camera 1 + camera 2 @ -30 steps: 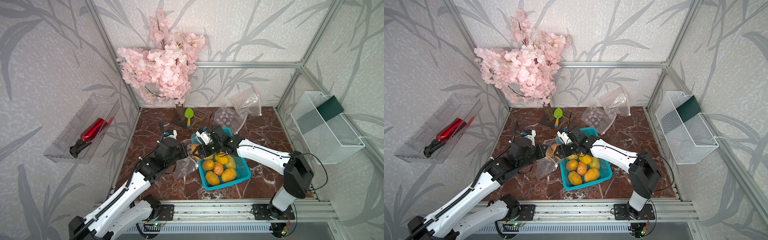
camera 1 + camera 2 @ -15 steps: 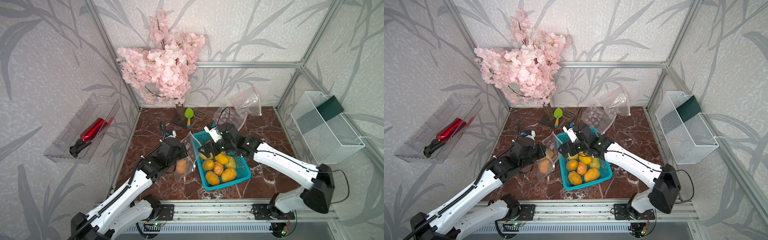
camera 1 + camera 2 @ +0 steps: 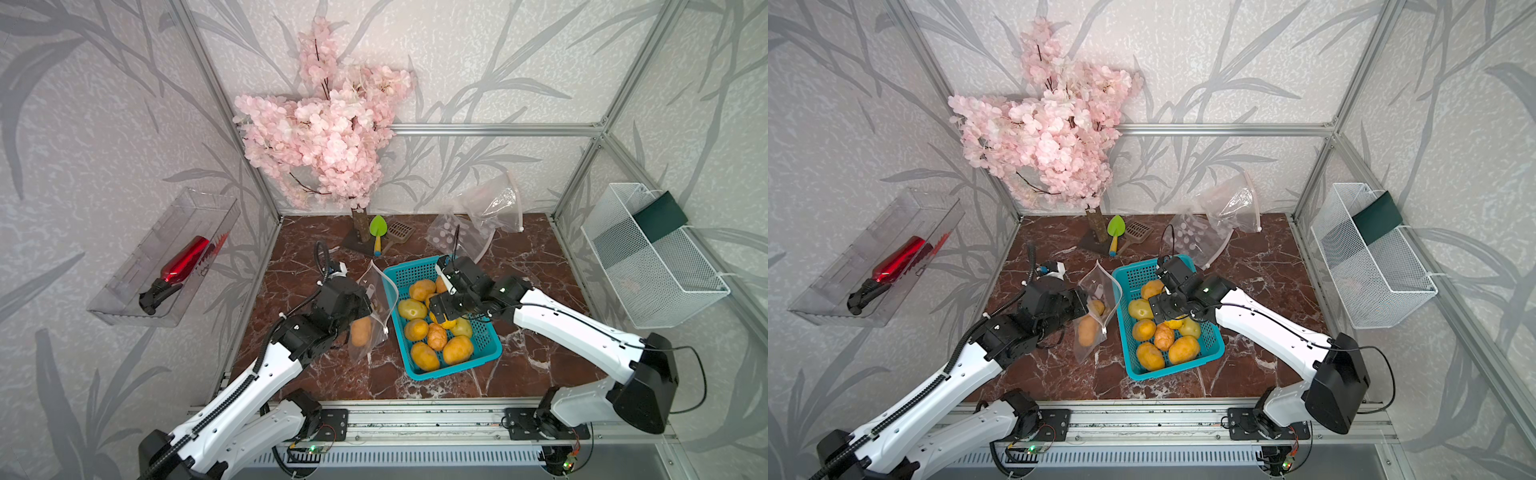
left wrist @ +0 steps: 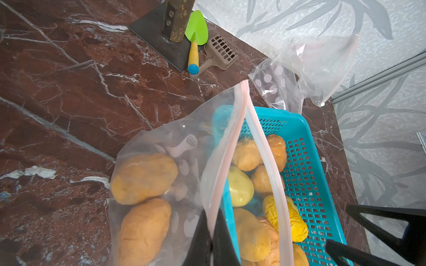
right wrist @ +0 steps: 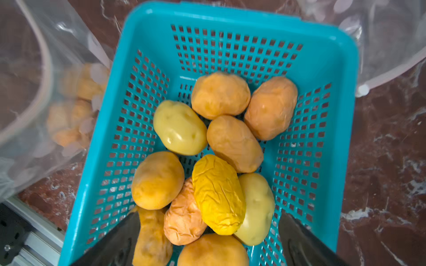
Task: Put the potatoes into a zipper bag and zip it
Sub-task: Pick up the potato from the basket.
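The left gripper (image 4: 211, 226) is clamping its jaws tight on the pink zip rim of the zipper bag (image 4: 161, 142), pinching one lip so the mouth is gaping toward the basket (image 4: 306, 129). In both top views this gripper (image 3: 365, 300) is holding the bag (image 3: 376, 307) upright just beside the basket's left wall, with the bag's bottom sagging onto the worktop (image 3: 540, 257). Two potatoes (image 4: 144, 178) are lying inside the bag, one above the other against its far side.

The right gripper (image 5: 208, 215) is hanging over the basket (image 5: 230, 13) with its jaws spread wide and nothing between them. Its two black fingers (image 5: 115, 241) are flanking a bright yellow wrinkled potato (image 5: 217, 194); whether they are touching it cannot be told. In a top view the gripper (image 3: 1167, 309) is sitting above the middle of the heap.

About ten potatoes are resting in the teal basket (image 3: 453, 370), mostly orange, two of them paler greenish-yellow (image 5: 179, 127). The basket is standing near the middle of the worktop, slightly toward the front edge.

Spare bags (image 3: 494, 203) are leaning at the back edge toward the right corner. A pink blossom tree (image 3: 324, 137) is standing at the back edge, with a green trowel (image 3: 377, 226) and a brown scoop (image 3: 399, 232) lying beside its base.
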Tool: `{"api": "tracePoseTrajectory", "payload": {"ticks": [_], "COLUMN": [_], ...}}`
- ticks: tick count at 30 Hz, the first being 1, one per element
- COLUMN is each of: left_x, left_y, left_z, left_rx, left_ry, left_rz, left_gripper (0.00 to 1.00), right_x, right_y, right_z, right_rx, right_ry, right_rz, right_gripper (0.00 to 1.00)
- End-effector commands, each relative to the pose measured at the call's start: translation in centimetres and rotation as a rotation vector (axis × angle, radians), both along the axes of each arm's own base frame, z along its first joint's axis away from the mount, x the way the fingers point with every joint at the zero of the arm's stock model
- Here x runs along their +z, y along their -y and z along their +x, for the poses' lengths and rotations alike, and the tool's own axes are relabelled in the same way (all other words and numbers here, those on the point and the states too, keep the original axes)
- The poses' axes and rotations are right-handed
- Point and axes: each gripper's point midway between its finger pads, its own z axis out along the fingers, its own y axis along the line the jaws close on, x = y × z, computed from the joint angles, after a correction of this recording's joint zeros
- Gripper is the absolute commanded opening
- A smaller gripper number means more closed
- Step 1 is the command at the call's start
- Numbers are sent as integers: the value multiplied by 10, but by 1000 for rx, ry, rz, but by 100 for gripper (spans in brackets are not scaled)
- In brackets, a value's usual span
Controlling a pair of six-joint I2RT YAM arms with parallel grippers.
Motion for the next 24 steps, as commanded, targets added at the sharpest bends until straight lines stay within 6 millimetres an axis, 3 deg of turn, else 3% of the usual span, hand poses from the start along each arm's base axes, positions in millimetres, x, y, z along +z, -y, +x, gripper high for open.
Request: {"api": "tracePoseTrajectory", "payload": {"ticks": [1,3,10,19,24], "left_x": [4,5,4,3,4], "left_y": [-6,-7,-6,-6,-6], "left_z": [0,0,1,2,3], "left_rx": [35,36,36,35,33], "left_ry": [9,11,8,7,15], "left_rz": [11,10,13,19,27], "left_gripper": [0,0,0,0,0], "right_x": [-19,-31,-59,-76,-77], "right_y": [17,20,4,5,9], "right_z": [-4,-4,-11,-8,-4], "right_rx": [-35,-44,6,-10,-24], "right_ry": [-43,-71,-205,-264,-257], "right_rz": [-94,-126,-139,-157,-161], "right_gripper": [95,95,93,77,60]}}
